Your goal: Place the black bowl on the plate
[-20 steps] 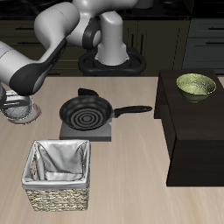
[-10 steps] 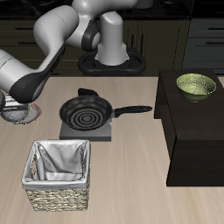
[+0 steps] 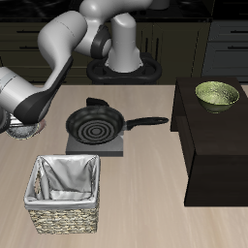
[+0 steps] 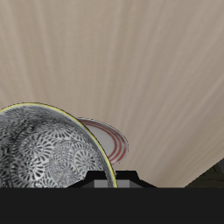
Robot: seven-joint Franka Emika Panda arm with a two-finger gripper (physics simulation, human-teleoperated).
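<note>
One small yellow-rimmed bowl with mottled silver inside (image 4: 44, 149) overlaps pink-rimmed flat plate (image 4: 105, 136), at exterior frame's far left edge. Gripper (image 4: 112, 181) finger state: cannot tell. Centre bowl over plate; lower gently before release.

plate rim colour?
Pinkish-red, on the plate peeking from behind the black bowl; clearest in the wrist view.

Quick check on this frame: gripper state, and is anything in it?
Gripper: cannot be told; its fingers are hidden at the image edge. In the wrist view the black bowl sits close beneath it, over the plate.
</note>
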